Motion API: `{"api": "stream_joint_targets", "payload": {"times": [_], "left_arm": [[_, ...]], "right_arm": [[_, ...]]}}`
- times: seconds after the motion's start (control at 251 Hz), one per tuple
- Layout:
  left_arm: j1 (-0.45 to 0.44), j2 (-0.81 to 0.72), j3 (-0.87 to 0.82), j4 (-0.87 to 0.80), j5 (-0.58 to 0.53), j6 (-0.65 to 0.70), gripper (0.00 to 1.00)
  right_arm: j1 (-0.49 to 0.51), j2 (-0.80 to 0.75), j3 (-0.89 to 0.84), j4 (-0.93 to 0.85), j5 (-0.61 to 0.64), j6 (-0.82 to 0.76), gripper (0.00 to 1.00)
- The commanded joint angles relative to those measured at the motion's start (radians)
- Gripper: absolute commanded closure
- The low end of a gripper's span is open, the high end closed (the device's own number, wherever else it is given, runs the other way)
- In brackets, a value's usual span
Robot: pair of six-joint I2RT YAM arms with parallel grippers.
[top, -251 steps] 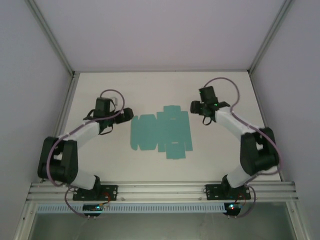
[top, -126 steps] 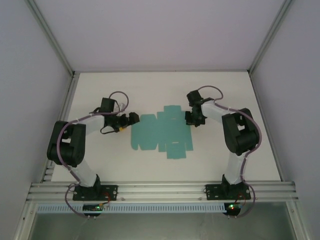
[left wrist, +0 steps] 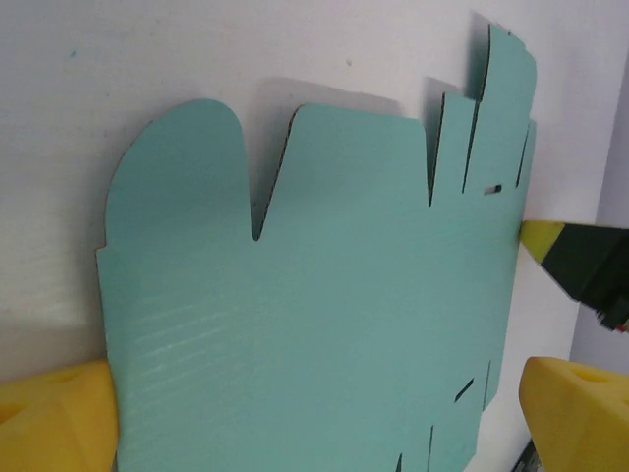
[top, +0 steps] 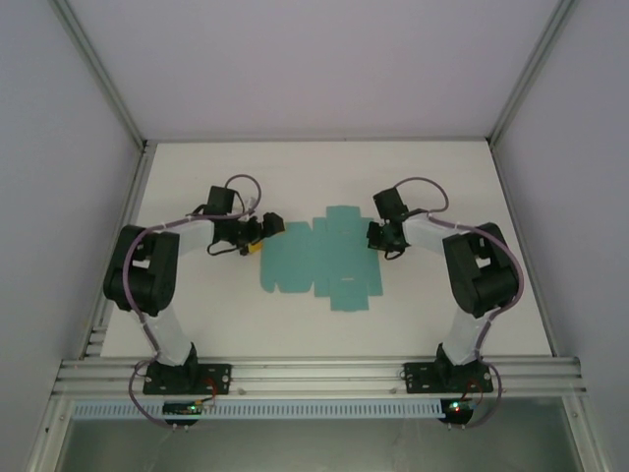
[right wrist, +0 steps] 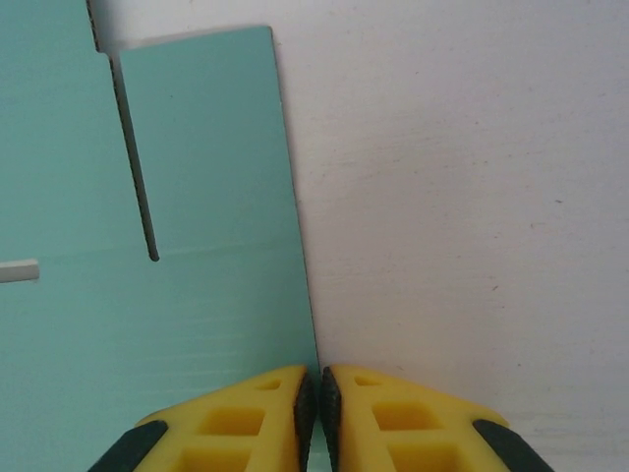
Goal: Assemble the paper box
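Note:
The paper box (top: 319, 261) is a flat teal die-cut sheet with flaps and slits, lying mid-table. My left gripper (top: 263, 236) is at the sheet's left edge and stands open. In the left wrist view the sheet (left wrist: 305, 295) spreads between its wide-apart yellow fingers (left wrist: 54, 418). My right gripper (top: 373, 236) is at the sheet's right edge. In the right wrist view its yellow fingertips (right wrist: 256, 418) are pressed together on that edge of the sheet (right wrist: 197, 295), with a teal sliver between the pads. The right gripper's tip (left wrist: 580, 261) also shows beyond the sheet in the left wrist view.
The white table (top: 413, 315) is bounded by an aluminium frame rail (top: 314, 374) at the near edge and grey walls on the other sides. Bare table surface (right wrist: 462, 197) lies to the right of the sheet's edge.
Both arms reached inward to the sheet, the left to its left edge, the right to its right edge. The right gripper's jaws closed on that edge. The left stayed open.

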Motion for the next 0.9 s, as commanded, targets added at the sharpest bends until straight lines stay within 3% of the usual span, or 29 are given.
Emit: {"api": "stream_joint_targets", "payload": {"times": [0.0,0.148,0.224,0.335,0.459,0.519,0.894], "left_arm": [[-0.068,-0.015,-0.002,0.199,0.307,-0.090,0.00],[-0.068,-0.103,-0.032,0.359,0.364,-0.191,0.00],[-0.075,-0.136,-0.019,0.350,0.368,-0.187,0.04],[-0.095,-0.169,0.041,0.148,0.288,-0.065,0.13],[-0.133,-0.176,0.139,-0.167,0.089,0.114,0.22],[-0.141,-0.178,0.153,-0.239,0.019,0.143,0.27],[-0.119,-0.207,0.097,-0.178,-0.018,0.122,0.88]], "right_arm": [[0.042,0.097,-0.083,0.005,-0.080,0.026,0.82],[0.042,0.083,-0.108,0.015,-0.066,0.036,0.81],[0.042,0.075,-0.122,0.031,-0.061,0.041,0.82],[0.044,0.068,-0.135,0.043,-0.053,0.051,0.81],[0.043,0.063,-0.146,0.053,-0.050,0.064,0.81],[0.042,0.060,-0.146,0.048,-0.052,0.067,0.80],[0.019,-0.062,-0.125,0.035,-0.078,0.018,0.70]]}}
